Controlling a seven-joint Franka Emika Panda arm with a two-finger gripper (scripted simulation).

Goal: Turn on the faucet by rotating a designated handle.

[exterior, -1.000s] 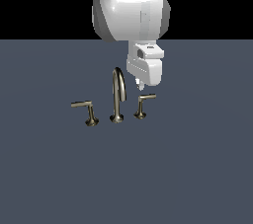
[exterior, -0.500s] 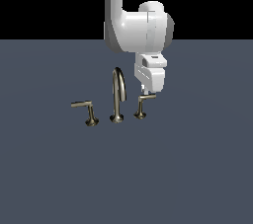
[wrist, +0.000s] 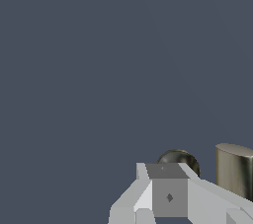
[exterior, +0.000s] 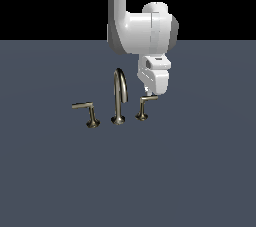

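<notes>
The faucet (exterior: 119, 97) stands mid-scene with its tall arched spout between two levers. The handle (exterior: 144, 106), the shorter-barred lever, is on the exterior view's right of the spout, and its bar points toward that side. My gripper (exterior: 149, 91) hangs straight down over the bar's outer end, its tips just above the bar or touching it. In the wrist view the fingers (wrist: 168, 194) look pressed together with nothing between them. Beyond them a round metal knob (wrist: 180, 160) and a brass cylinder (wrist: 235, 169) show.
The larger lever (exterior: 88, 112) with the longer bar stands on the exterior view's left of the spout. Everything rests on a flat dark grey surface (exterior: 190, 171).
The arm has swung toward the exterior view's right, and the gripper has come down onto the end of the handle's bar. The faucet parts have not moved.
</notes>
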